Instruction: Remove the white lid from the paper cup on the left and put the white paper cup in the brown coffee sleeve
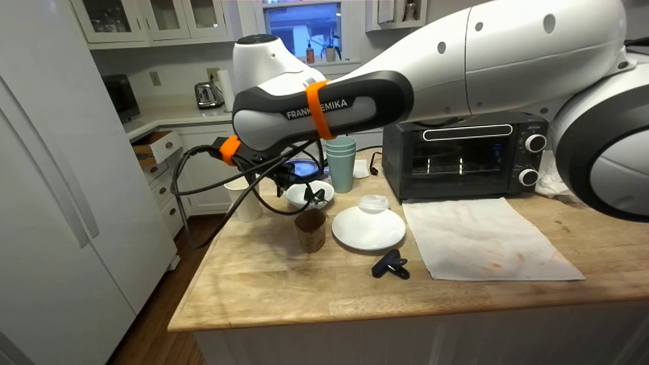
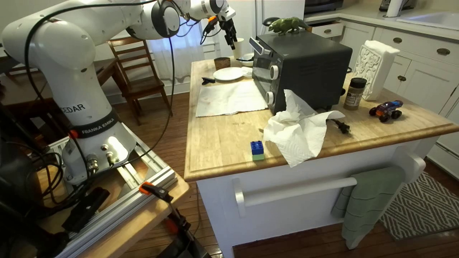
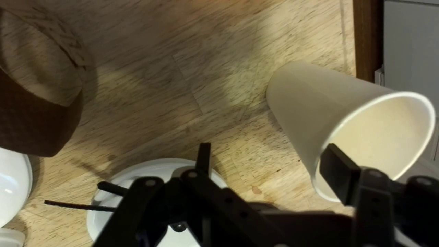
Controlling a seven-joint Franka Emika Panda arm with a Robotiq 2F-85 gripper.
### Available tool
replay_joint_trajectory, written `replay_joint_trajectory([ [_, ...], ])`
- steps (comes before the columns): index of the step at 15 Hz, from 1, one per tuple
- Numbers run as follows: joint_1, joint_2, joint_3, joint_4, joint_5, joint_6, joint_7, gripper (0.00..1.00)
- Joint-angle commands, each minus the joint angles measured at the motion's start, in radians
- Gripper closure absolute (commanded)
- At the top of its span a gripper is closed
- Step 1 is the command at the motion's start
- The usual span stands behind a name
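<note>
- The claw (image 3: 269, 154) has its fingers (image 3: 339, 175) spread wide and holds nothing. One shows over the mouth of the white paper cup (image 3: 322, 99); I can't tell if they touch.
- The cup stands up near the edge of the table (image 1: 253, 294) by the fridge (image 1: 116, 177).
- The brown coffee sleeve (image 1: 310, 233) stands farther in from that edge.
- Farther still, the white lid (image 1: 374, 203) sits just beside a white plate (image 1: 367, 232).

Your three viewpoints

In an exterior view you look down across the table (image 1: 253, 300) toward a window (image 1: 299, 23); in an exterior view, lengthwise past the nearby robot base (image 2: 96, 145). Both share the toaster oven (image 2: 304, 73). Your wrist view faces down, close over the white paper cup (image 3: 324, 104).
</note>
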Motion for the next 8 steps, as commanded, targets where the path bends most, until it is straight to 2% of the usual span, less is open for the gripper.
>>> replay_joint_trajectory([
  [1,-0.003,0.001,-0.008,0.000,0.020,0.019,0.029,0.20],
  [5,-0.007,-0.001,-0.007,0.001,0.021,0.018,0.037,0.27],
  [6,-0.008,-0.001,-0.006,0.001,0.021,0.017,0.038,0.32],
  [7,-0.008,-0.001,-0.006,0.001,0.021,0.018,0.040,0.31],
  [8,-0.009,-0.001,-0.005,0.001,0.022,0.017,0.040,0.36],
])
